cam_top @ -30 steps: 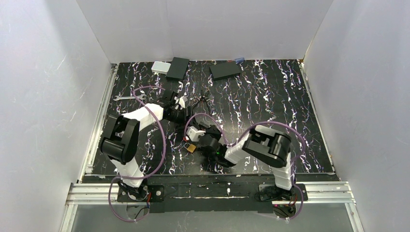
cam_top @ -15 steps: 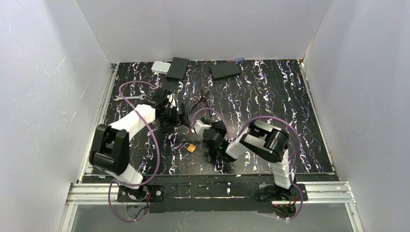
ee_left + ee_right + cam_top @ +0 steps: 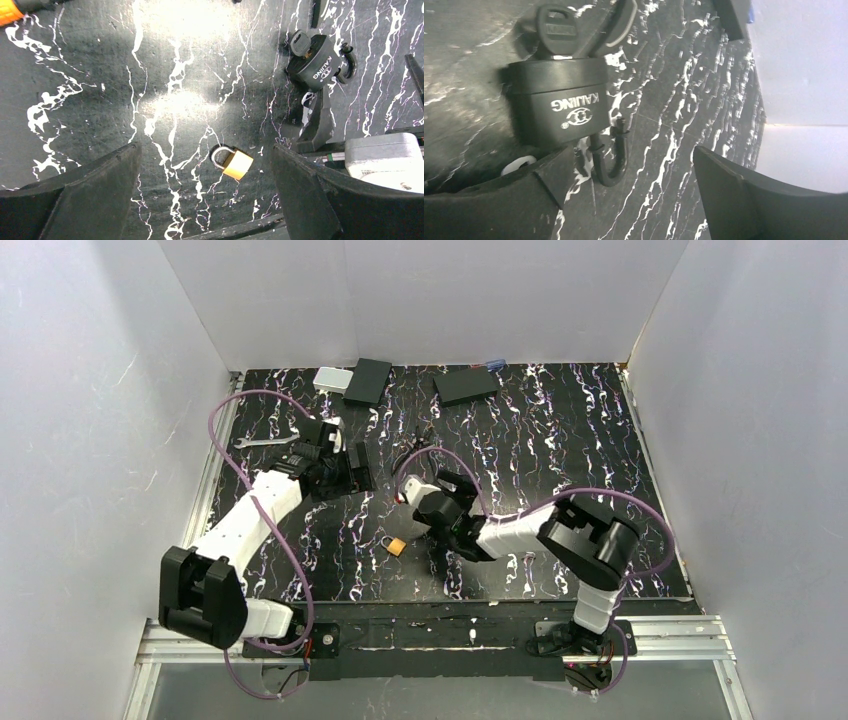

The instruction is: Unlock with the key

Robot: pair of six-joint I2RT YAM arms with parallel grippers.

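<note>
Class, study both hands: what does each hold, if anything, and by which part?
Nothing is held. The left hand and the right hand are open; the small brass padlock and the black padlock, black-headed key inserted, lie on the table.

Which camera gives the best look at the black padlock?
The right wrist view: the black padlock is large, key inserted, shackle open. The left wrist view shows it small, upper right; the top view, barely a speck.
</note>
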